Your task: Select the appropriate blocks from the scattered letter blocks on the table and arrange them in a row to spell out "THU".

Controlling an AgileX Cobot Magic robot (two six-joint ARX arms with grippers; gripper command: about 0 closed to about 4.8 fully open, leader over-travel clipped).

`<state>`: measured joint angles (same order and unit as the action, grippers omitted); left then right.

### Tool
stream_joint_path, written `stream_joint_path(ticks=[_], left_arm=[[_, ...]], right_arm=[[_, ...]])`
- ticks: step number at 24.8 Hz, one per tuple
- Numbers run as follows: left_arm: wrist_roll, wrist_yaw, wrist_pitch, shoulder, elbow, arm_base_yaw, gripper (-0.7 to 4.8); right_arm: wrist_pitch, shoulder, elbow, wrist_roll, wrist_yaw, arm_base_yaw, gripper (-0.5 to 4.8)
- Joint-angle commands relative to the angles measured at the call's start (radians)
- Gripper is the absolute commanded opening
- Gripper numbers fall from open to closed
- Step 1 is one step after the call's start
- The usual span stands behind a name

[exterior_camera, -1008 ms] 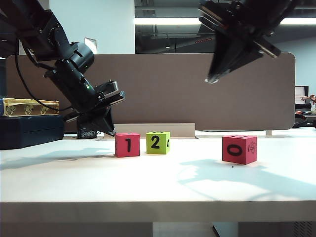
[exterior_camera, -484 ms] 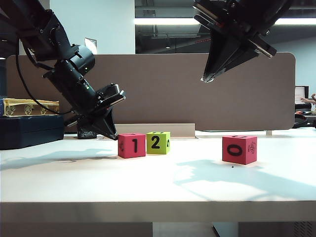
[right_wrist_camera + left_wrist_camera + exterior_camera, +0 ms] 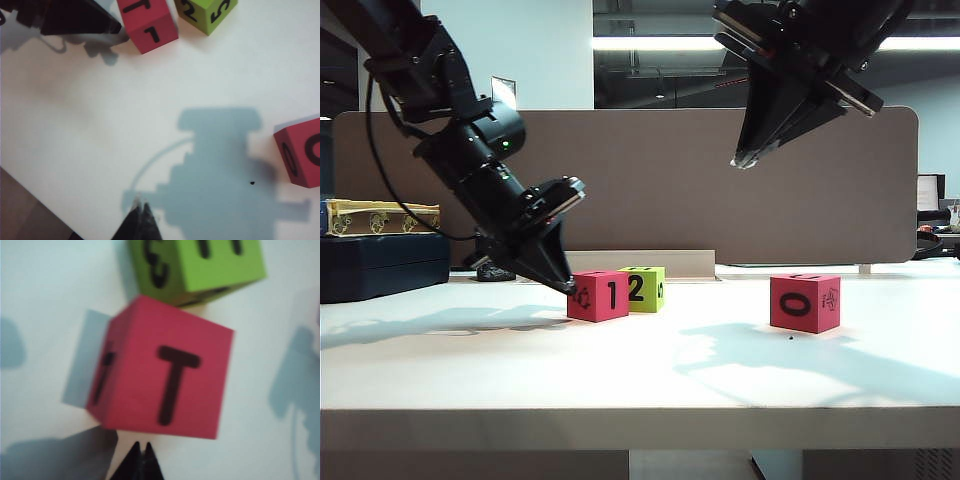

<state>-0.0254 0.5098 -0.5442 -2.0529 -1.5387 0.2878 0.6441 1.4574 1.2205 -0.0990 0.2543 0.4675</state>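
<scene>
White worktop (image 3: 640,375) carries three cubes in a loose line across the exterior view: red block with T on top and 1 on the front (image 3: 599,296), lime block showing 2 (image 3: 645,288) just behind and right of it, second red block with 0 (image 3: 805,302) well apart to the right.

My left claw (image 3: 563,283) is down at worktop level, pinched closed, holding nothing, tips at the left edge of the T block. I judge they are touching or just about, can't be sure. In the left wrist view the closed tips (image 3: 140,460) sit just short of the T block (image 3: 162,370), with the block straight ahead of them and the lime block (image 3: 200,262) beyond it, corners near or touching. The T block sits skewed to the lime one, not squared.

My right claw (image 3: 745,160) hangs high above the worktop, also closed, empty, between the pair and the 0 block. Right wrist view: closed tips (image 3: 140,215) over bare worktop, 0 block (image 3: 300,152) off to one side, T block (image 3: 149,22) and lime block (image 3: 206,12) further ahead.

Key relation: the T block lies directly in front of the left claw, on the push line toward the lime block. Left arm is much nearer to it; the right is nearer the 0 block. Next move probably a nudge, and the skew could make the block spin.
</scene>
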Motion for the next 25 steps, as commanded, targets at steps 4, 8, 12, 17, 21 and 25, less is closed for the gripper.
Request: stream_joint_path(ticks=[4,8,12,17,21,25], left_arm=[[-0.013,-0.107,-0.093,0.024,-0.005,0.013,-0.05],[-0.051,-0.233,-0.112,0.047,-0.005,0.013,-0.05],[-0.047,-0.237,-0.013,0.043,-0.006,0.014,-0.05],[-0.046,-0.261,0.058,0.038,-0.006,0.015,-0.05],[-0.046,-0.257,0.084,0.034,-0.006,0.015,-0.05],[-0.04,-0.194,0.091,0.021,-0.006,0.016,-0.05]], right_arm=[[0.006,-0.003,0.006,-0.002,-0.02,0.001,-0.05],[0.005,-0.003,0.006,-0.002,-0.02,0.001,-0.05],[0.002,-0.003,0.006,-0.002,-0.02,0.001,-0.05],[0.008,-0.003,0.006,-0.005,-0.02,0.001,-0.05],[0.012,-0.003,0.006,-0.005,-0.019,0.001,-0.05],[0.01,-0.003,0.006,-0.005,-0.02,0.001,-0.05]])
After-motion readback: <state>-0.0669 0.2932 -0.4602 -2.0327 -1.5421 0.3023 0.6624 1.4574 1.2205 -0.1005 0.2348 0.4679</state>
